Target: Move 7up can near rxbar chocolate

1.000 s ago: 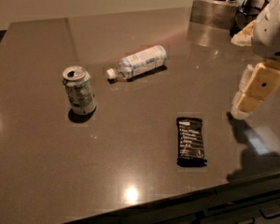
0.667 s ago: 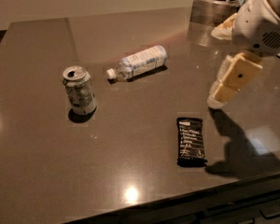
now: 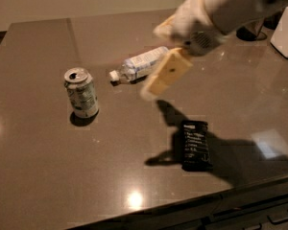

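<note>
Two task items are sitting on the brown table (image 3: 38, 176), and nearest the front edge the rxbar chocolate (image 3: 197, 145) is lying flat, a black wrapper with white text, partly under the arm's shadow. Going back and to the left, the 7up can (image 3: 81, 92) is standing upright on its own, well apart from the bar, its silver top and dark mouth hole facing up. Above the middle of the table the gripper (image 3: 152, 63) is hanging in the air, off the surface, touching neither can nor bar. Its pale yellow fingers (image 3: 168, 73) are looking spread apart with nothing between them. Just behind it a clear plastic bottle (image 3: 139, 63) is lying on its side, cap pointing left toward the can. Farther back at the right, a white block (image 3: 285, 32) is standing near the far edge. Now the can: I'm judging it as light, probably empty, with thin walls that are looking dented, so it is likely going to crumple under a hard squeeze and tip at a sideways nudge. The smooth metal is looking slippery too. The best hold, I'm reckoning, is across the mid-body, jaws on opposite sides, closing gently.
</note>
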